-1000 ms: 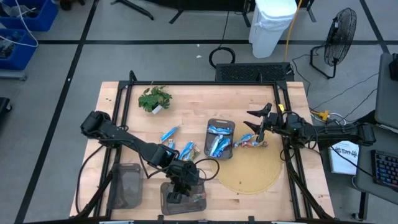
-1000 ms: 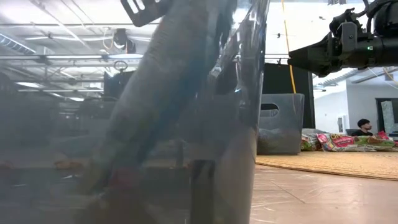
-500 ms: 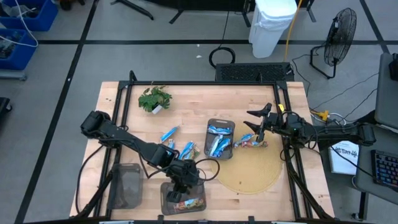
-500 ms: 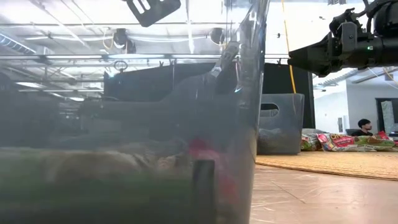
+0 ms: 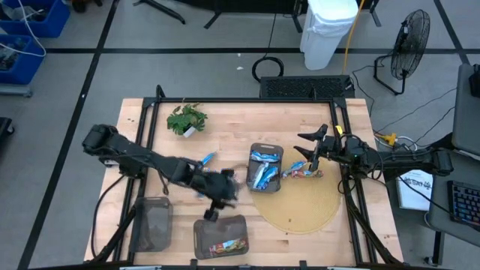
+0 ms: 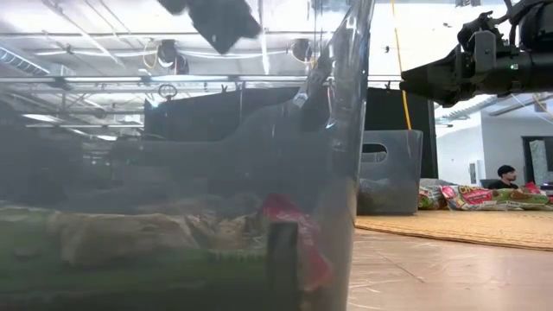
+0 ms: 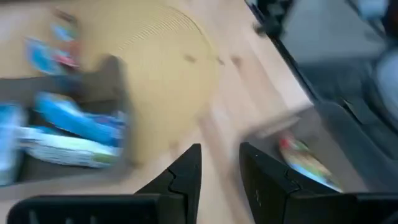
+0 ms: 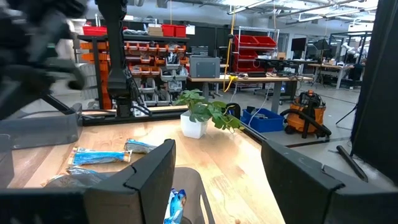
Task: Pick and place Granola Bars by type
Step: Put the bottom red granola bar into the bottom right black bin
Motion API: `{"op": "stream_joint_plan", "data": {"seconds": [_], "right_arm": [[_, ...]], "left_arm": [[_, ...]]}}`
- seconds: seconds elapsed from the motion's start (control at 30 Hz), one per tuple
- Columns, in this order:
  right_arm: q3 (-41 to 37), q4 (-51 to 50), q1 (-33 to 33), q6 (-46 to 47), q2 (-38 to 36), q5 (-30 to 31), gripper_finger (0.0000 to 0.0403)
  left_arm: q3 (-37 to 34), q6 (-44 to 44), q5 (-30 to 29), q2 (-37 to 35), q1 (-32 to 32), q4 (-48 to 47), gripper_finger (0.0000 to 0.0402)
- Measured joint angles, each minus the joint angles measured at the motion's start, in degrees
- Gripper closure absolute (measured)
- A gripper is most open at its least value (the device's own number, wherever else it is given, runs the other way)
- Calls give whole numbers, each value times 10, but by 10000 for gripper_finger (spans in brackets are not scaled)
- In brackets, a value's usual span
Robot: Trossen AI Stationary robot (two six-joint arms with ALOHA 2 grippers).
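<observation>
Left gripper (image 5: 212, 215) hangs above the wooden surface (image 5: 232, 127), just past the far rim of the near clear bin (image 5: 222, 236); in its wrist view the two dark fingers (image 7: 186, 171) stand a little apart with nothing between them. Right gripper (image 5: 309, 150) waits at the right edge of the surface, fingers spread wide and empty, above a small heap of blue, brown, red and green Granola Bars (image 5: 301, 172) at the edge of a round woven mat (image 5: 300, 202).

No brand or print on any wrapper can be read.

The near clear bin holds one brown, red and green bar (image 5: 228, 244). A second clear bin (image 5: 151, 223) stands to its left; it looks empty. A dark tray (image 5: 265, 166) in the middle of the surface holds several blue and white bars (image 5: 261, 175). More blue and white bars (image 5: 204, 160) lie loose on the wood left of that tray, partly under the left arm. A small potted green plant (image 5: 185, 118) stands near the far left corner.

A black frame runs round the surface. Beyond it lie a grey floor with dark lines, a white bin (image 5: 327, 30), a standing fan (image 5: 409, 41) and blue crates (image 5: 30, 22). The low view looks past a clear bin wall toward a person (image 6: 504, 177) sitting far off.
</observation>
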Motion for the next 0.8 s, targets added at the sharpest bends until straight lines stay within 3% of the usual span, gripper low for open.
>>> {"op": "stream_joint_plan", "data": {"seconds": [0.37,0.8], "right_arm": [[0,-4,0,0,0,0,174],[0,-2,0,0,0,0,174]], "left_arm": [[-299,13,3,-202,134,298,289],[-506,9,38,-359,265,484,289]]}}
